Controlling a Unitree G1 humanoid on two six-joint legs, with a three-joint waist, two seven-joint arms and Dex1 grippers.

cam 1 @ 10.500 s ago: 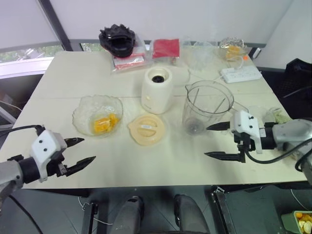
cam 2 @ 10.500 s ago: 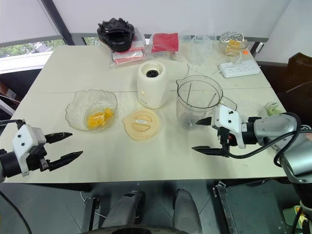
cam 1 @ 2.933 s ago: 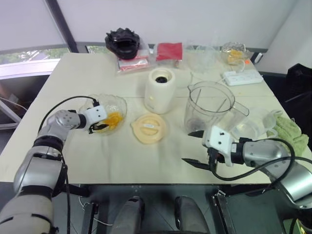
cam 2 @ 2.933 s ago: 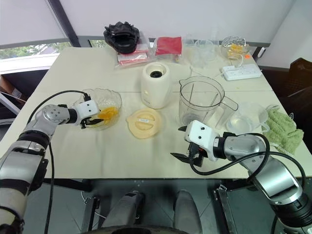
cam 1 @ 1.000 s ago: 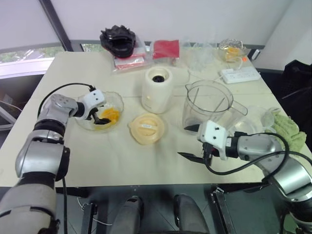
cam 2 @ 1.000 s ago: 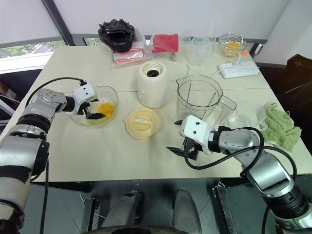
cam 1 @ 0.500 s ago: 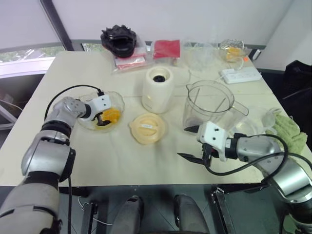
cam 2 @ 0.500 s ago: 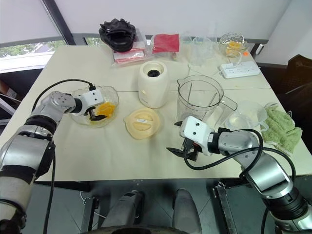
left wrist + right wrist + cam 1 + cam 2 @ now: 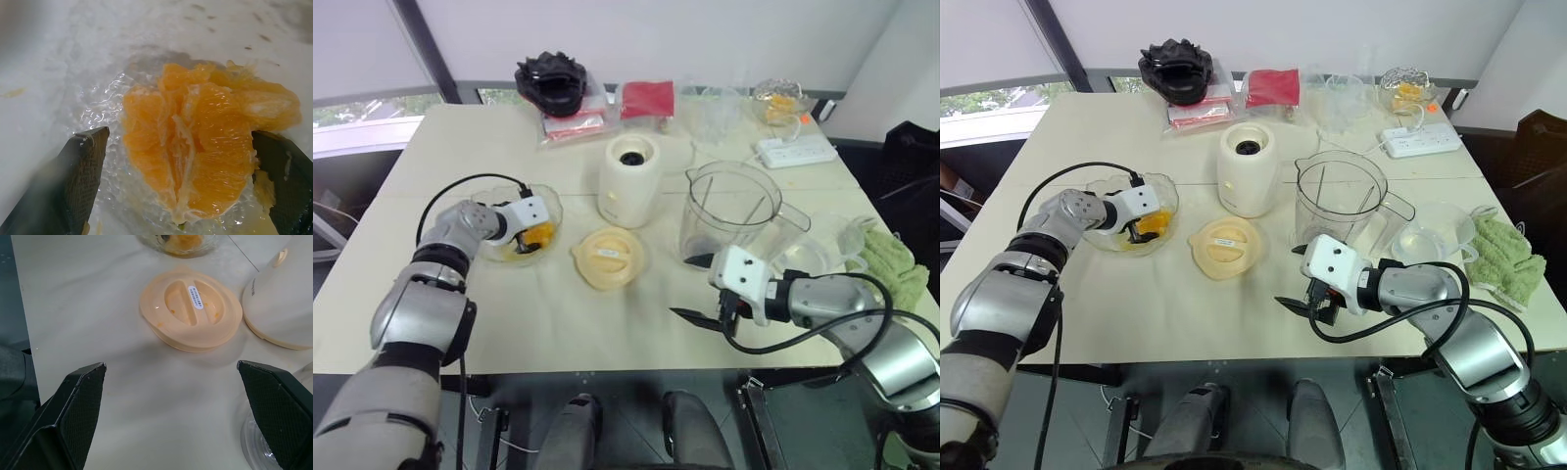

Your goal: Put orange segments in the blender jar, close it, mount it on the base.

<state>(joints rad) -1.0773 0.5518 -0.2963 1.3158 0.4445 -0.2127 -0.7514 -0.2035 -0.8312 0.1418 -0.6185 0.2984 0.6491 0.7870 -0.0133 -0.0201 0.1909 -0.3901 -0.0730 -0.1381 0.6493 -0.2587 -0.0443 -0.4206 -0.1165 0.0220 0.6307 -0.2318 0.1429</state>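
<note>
The orange segments [image 9: 205,147] lie in a clump in a shallow scalloped clear bowl [image 9: 487,245] at the table's left. My left gripper [image 9: 178,137] reaches into the bowl, open, with one black finger [image 9: 80,176] on each side of the clump; I cannot tell whether they touch it. The blender jar [image 9: 732,211] stands upright and uncovered right of centre. The cream base [image 9: 628,181] stands just left of the jar. My right gripper [image 9: 685,287] hovers open over the table in front of the jar, holding nothing.
A flat cream lid [image 9: 609,258] lies between the bowl and the jar. A small clear tub [image 9: 808,257] and a green cloth [image 9: 886,266] sit at the right. A power strip [image 9: 796,150], a red packet [image 9: 646,98] and a black object [image 9: 553,80] line the far edge.
My left gripper has moved in from the table's left edge, down into the bowl, and turned. The right gripper has shifted a little to the left.
</note>
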